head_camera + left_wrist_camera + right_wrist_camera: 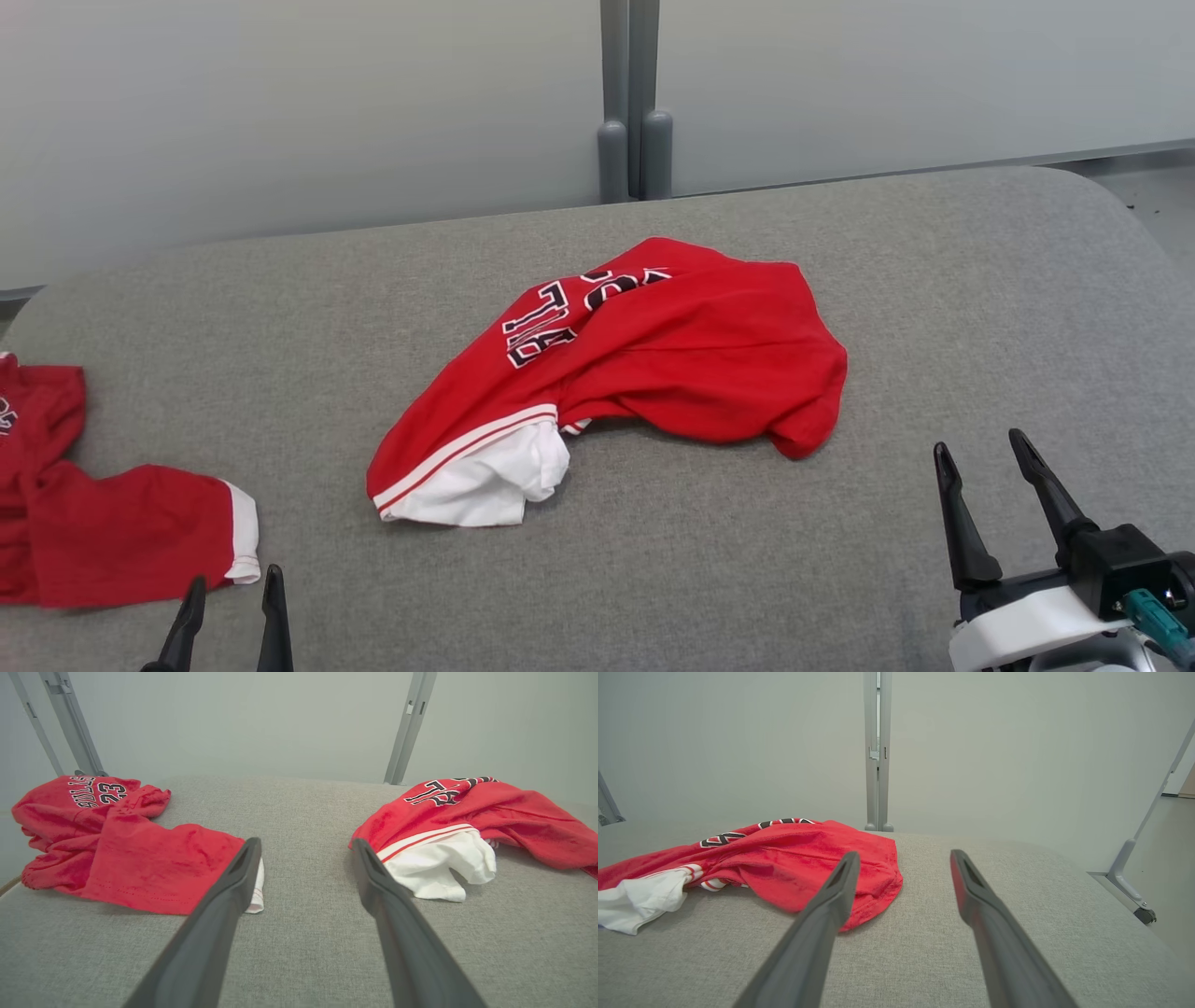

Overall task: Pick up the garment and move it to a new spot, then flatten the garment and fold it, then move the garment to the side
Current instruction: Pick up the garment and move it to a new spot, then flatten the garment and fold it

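**Desk:** Where is the shirt?

**Photographer:** The crumpled red jersey (672,355), with white trim and black lettering, lies in a heap at the middle of the grey fabric-covered table (653,579). Its white-edged end spills toward the robot.

**Desk:** And the arms?

**Photographer:** Both sit low over the near edge, pointing away across the table. The left gripper (235,575) is at the near left, jaws spread wide with nothing between them. It is just beside the white hem of a second red jersey (103,532) bunched at the table's left end. The right gripper (977,441), on a white wrist (1027,630), hovers at the near right. Its jaws are equally wide and empty, clear of the central jersey's nearest fold.

**Desk:** Behind?

**Photographer:** Pale grey partition panels (280,112) joined by a grey post (635,103).
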Tool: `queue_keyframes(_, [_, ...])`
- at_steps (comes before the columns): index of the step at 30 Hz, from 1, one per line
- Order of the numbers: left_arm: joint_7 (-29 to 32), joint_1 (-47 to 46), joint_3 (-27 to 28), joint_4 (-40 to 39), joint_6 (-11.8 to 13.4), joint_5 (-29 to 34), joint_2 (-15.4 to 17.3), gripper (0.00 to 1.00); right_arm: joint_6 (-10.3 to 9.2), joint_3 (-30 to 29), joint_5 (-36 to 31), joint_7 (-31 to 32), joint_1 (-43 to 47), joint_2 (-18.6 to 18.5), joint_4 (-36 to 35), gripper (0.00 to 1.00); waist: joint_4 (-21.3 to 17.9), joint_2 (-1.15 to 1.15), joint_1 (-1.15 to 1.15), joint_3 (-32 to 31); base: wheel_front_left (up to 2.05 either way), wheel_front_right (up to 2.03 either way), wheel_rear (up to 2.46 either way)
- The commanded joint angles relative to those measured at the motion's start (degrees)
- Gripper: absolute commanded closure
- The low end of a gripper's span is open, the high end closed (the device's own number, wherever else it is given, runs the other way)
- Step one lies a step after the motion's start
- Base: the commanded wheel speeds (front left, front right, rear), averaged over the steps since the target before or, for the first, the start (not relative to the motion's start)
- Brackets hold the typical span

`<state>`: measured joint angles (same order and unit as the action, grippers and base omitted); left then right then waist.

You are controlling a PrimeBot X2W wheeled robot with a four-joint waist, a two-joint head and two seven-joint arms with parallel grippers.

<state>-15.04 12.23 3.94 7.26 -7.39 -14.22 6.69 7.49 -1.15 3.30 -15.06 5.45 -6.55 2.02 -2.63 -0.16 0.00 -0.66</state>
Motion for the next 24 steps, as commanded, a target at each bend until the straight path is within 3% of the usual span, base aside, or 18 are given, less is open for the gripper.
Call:
queue_keyframes(1, [-0.2,-0.2,0.2,0.0,-0.1,-0.3,0.0,0.0,0.0,0.0,0.3,-0.2,-0.7,-0.4,0.2,0.0,0.9,0.16,0.0,-0.3,0.0,0.0,0.0])
queue_keyframes(24, [-0.2,0.5,0.2,0.9,-0.1,-1.5,-0.3,0.0,0.0,0.8,1.0,-0.2,-0.3,-0.2,0.7,0.0,2.7,0.16,0.0,-1.1,0.0,0.0,0.0])
